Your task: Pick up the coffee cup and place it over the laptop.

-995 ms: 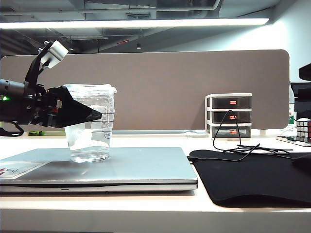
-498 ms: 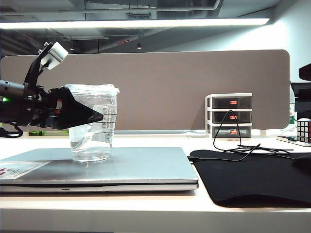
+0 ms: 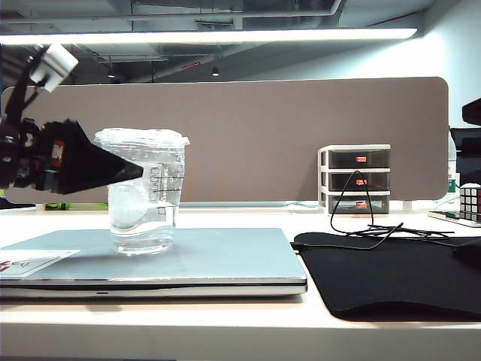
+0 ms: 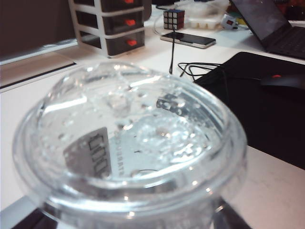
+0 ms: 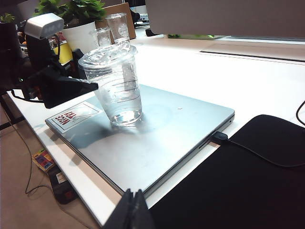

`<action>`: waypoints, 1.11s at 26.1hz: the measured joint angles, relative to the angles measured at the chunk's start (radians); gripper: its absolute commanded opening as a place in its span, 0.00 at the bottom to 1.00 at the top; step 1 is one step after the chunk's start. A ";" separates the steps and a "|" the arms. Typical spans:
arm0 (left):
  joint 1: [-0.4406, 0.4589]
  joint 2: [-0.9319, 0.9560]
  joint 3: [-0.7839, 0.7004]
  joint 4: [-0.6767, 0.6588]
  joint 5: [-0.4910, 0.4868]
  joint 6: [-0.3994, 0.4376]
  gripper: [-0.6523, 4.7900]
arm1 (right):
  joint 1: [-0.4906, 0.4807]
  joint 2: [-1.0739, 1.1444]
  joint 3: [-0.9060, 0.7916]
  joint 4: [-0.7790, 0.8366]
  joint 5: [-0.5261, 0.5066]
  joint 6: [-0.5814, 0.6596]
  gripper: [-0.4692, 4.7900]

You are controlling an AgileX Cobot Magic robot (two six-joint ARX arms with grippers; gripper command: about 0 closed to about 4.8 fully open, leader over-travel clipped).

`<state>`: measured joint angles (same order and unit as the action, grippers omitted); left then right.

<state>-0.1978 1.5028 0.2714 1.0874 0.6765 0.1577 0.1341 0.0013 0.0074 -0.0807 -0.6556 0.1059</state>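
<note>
The clear plastic tapered coffee cup [image 3: 143,192] w/ a flat clear lid stands upright on the closed thin silver-grey laptop [image 3: 225,259], towards the laptop's left half and its far edge; faint printed check boxes and lines run down its side, the lid is beaded w/ droplets, and the walls look see-through down to a thick base. From the left wrist view the cup [image 4: 128,143] fills about half the picture, lid close up. The left gripper [image 3: 124,171] sits level at the cup's left, at upper-wall height, its black pointed fingers [image 5: 71,88] spread on either side of the cup and no longer clamping it, so released. A white sticker [image 5: 74,114] w/ red print lies on the laptop's near-left corner. Right of the laptop is a black mouse mat [image 3: 391,282] w/ a black cable [image 3: 361,218] looping over it; a small white drawer unit [image 3: 353,179] stands far right by the grey-brown partition. The right gripper [image 5: 132,212] hangs far to the right of the laptop, fingertips pressed together, clenched on nothing
</note>
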 measured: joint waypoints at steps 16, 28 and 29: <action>0.000 -0.244 -0.201 0.002 -0.115 -0.071 0.84 | 0.000 0.000 0.000 0.000 0.000 0.000 0.08; 0.000 -0.626 -0.238 -0.238 -0.311 -0.106 0.19 | 0.000 0.000 0.000 0.033 0.029 0.000 0.08; 0.000 -0.650 -0.238 -0.255 -0.324 -0.106 0.16 | 0.000 0.000 0.000 0.039 0.041 -0.001 0.08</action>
<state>-0.1978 0.8532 0.0334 0.8322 0.3523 0.0517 0.1337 0.0013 0.0074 -0.0414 -0.6144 0.1051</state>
